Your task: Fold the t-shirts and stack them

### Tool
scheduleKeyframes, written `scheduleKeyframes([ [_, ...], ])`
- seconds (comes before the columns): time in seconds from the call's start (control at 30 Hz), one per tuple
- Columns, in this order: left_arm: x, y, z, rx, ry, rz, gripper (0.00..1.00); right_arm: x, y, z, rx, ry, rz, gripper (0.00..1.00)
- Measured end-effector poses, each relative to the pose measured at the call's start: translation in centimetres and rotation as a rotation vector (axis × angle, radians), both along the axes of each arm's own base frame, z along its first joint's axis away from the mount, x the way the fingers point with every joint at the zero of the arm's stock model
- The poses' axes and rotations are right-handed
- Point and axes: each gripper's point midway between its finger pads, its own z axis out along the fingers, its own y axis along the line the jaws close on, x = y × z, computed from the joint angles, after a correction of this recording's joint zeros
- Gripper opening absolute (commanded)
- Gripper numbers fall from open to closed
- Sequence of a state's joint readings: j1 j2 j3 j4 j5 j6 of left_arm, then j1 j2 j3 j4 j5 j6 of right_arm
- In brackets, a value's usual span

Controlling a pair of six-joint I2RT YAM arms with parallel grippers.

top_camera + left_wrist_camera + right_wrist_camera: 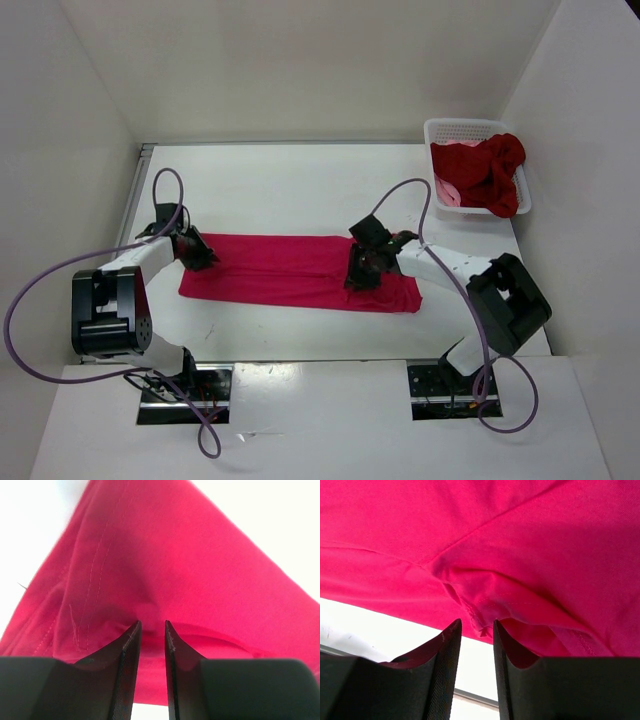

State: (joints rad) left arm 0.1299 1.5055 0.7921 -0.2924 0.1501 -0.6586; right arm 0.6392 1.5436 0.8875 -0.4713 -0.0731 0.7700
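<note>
Cloth of the magenta shirt (300,270) lies in a long folded band across the counter (280,190), stretched between the two arms. The left fingers (127,670) sit at its left end, nearly closed, with a puckered fold of it lying beneath their tips. The right fingers (445,670) are over its right part near the front edge, also narrowly parted, with the bunched hem lying beneath their tips. The red shirt (490,170) and salmon shirt (447,190) lie heaped in the basket (450,128) at the far right corner.
</note>
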Motion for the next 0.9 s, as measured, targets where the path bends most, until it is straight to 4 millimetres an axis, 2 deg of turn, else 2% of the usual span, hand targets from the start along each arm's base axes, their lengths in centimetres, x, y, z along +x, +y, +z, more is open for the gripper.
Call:
scheduleKeyframes([
  [0.2, 1.6, 0.8, 1.6, 0.037, -0.047, 0.009, 0.33, -0.6, -0.2, -1.2, -0.013, 0.033, 0.004, 0.39],
  [0.33, 1.9, 0.9, 2.0, 0.042, -0.066, 0.011, 0.33, -1.1, 0.0, -2.5, -0.027, 0.079, 0.014, 0.28],
  [0.4, 1.9, 0.8, 2.0, 0.042, -0.067, 0.011, 0.33, -0.9, 0.3, -2.3, -0.020, 0.074, 0.016, 0.23],
  [0.43, 1.9, 0.9, 2.0, 0.042, -0.068, 0.011, 0.33, -0.8, 0.4, -2.2, -0.015, 0.071, 0.017, 0.16],
  [0.53, 2.0, 0.9, 2.0, 0.042, -0.071, 0.011, 0.33, -0.7, 0.6, -2.0, -0.007, 0.068, 0.018, 0.10],
  [0.73, 2.0, 0.8, 2.0, 0.038, -0.072, 0.008, 0.33, -1.2, 1.7, -1.6, -0.003, 0.059, 0.046, 0.09],
  [0.9, 2.0, 0.6, 2.1, 0.027, -0.073, 0.003, 0.33, -3.0, 3.4, -1.4, 0.024, 0.084, 0.093, 0.09],
])
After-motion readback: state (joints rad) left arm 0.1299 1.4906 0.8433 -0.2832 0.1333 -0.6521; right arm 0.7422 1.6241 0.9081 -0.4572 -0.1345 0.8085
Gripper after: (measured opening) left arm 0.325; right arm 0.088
